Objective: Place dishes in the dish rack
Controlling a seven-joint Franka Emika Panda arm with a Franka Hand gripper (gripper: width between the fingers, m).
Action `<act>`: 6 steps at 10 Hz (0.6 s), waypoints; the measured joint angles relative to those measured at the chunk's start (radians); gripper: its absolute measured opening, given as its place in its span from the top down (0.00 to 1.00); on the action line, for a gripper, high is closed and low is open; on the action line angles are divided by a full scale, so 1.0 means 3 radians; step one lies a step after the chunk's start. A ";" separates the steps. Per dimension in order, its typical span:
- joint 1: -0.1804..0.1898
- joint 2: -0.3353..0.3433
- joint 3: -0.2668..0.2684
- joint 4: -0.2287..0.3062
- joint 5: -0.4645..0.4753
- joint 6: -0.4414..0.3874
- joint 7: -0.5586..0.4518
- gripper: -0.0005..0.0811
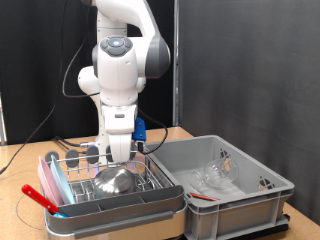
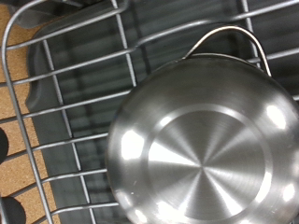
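Note:
The shiny steel bowl (image 1: 113, 181) lies upside down inside the dish rack (image 1: 68, 160), a silver wire rack in a grey tray with dark grey edge pieces. In the wrist view the bowl (image 2: 201, 140) fills the lower right of the frame, base up, resting on the rack wires (image 2: 56, 93). My gripper (image 1: 118, 152) hangs just above the bowl at the rack's middle. Its two fingertips (image 2: 4, 145) are apart with nothing between them. Clear glass pieces (image 1: 212, 175) lie in the grey bin.
The deeper grey plastic bin (image 1: 235, 200) stands at the exterior view's right, next to the rack. A red piece (image 1: 38, 195) sticks out at the rack's left corner. Black curtains stand behind the wooden table (image 1: 30, 160).

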 joint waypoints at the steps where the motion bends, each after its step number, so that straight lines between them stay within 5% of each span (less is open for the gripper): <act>1: 0.0002 0.0009 0.0003 0.0001 0.0046 0.0039 -0.0030 0.00; 6: 0.0149 -0.0088 0.0227 0.0089 0.0648 0.0301 -0.0346 0.00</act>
